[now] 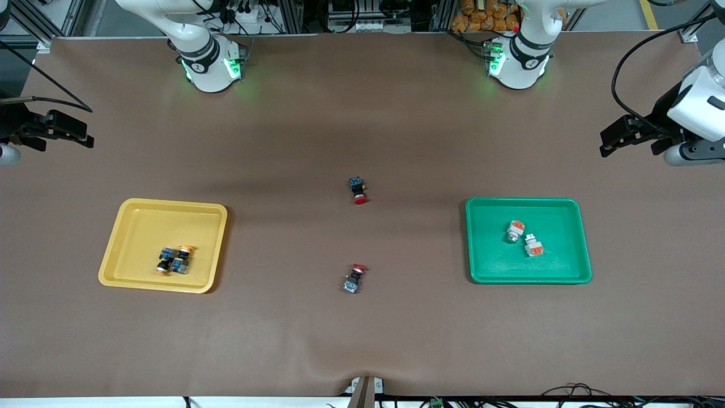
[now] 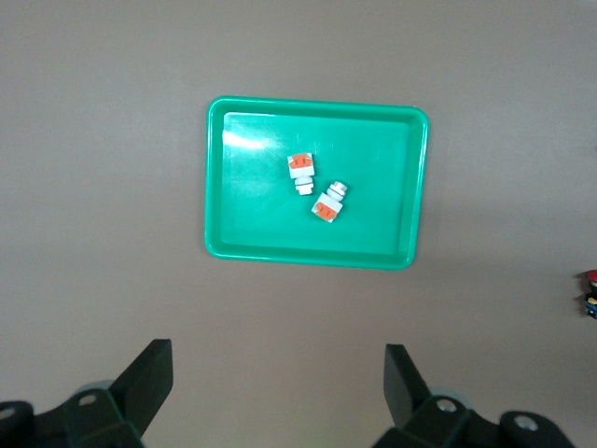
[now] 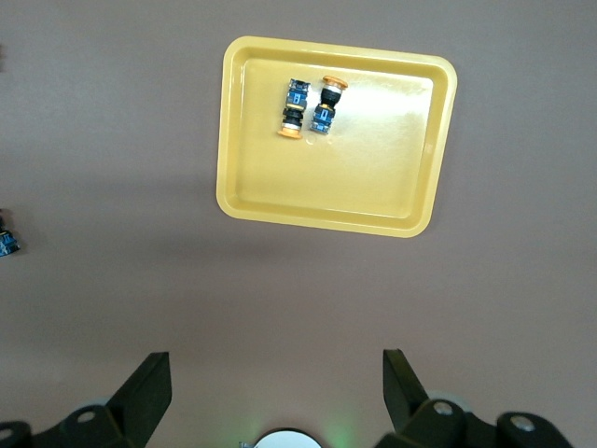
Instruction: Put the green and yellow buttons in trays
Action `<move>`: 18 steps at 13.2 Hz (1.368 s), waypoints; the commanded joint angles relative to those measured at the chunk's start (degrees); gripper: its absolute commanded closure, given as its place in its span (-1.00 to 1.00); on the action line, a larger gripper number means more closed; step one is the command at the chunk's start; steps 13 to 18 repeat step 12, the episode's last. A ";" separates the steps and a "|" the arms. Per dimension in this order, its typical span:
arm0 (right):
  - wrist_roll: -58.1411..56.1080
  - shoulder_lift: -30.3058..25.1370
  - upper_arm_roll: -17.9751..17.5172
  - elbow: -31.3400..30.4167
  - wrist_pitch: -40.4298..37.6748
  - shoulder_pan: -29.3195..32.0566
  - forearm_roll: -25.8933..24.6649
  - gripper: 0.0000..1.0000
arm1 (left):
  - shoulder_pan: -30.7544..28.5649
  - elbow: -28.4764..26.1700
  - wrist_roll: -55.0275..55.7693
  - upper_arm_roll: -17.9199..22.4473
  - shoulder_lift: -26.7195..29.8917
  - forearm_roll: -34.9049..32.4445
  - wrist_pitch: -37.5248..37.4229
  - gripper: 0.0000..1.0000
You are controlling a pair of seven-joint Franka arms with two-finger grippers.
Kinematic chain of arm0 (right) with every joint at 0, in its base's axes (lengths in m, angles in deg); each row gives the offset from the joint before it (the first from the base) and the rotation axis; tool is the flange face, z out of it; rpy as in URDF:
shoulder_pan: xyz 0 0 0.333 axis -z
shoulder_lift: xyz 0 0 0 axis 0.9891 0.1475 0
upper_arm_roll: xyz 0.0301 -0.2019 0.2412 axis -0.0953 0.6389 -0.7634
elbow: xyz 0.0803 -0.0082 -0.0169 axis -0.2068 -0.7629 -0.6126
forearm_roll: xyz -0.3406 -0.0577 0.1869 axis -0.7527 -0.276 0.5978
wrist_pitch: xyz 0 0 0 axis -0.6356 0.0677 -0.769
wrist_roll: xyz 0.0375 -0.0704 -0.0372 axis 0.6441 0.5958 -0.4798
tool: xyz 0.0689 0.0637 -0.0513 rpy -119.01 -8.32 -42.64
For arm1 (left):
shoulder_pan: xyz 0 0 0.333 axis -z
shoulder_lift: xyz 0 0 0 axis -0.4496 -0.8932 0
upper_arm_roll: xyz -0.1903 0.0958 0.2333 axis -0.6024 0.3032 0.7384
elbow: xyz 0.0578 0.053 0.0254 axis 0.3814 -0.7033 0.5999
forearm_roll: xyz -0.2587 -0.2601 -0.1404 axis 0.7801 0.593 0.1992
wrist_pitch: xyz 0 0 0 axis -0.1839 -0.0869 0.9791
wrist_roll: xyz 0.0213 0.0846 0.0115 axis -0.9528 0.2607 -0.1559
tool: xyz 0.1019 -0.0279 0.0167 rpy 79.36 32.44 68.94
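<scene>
Buttons sorted — both grippers empty

Yellow buttons [image 1: 175, 260] lie side by side in yellow tray [image 1: 136, 215]; white-orange buttons [image 1: 524, 238] in green tray [image 1: 487, 266]. Left gripper [image 2: 278, 383] hangs above green tray, fingers spread, empty; right gripper [image 3: 277, 385] likewise above yellow tray. Red-capped switches [image 1: 357, 190] between trays — nothing obstructs.

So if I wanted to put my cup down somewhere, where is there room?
Bare table runs along the edge nearest the front camera, and between each tray and the two red-capped switches mid-table. The yellow tray is crowded only in one corner; the green tray holds two buttons.
</scene>
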 commanded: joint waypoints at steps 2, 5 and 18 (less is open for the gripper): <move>1.06 0.80 -0.03 2.59 -0.61 -0.25 -0.82 -1.00 | -0.66 -0.18 -1.03 -0.04 2.06 1.09 -3.96 -1.00; 0.97 0.80 -0.03 3.03 -0.60 -0.33 -0.99 -1.00 | -0.84 0.17 -1.12 0.49 2.68 1.09 -5.37 -1.00; 1.06 1.24 -0.03 3.12 -0.78 -0.86 -0.38 -1.00 | -2.60 2.02 -0.33 0.14 2.42 0.30 -6.25 -1.00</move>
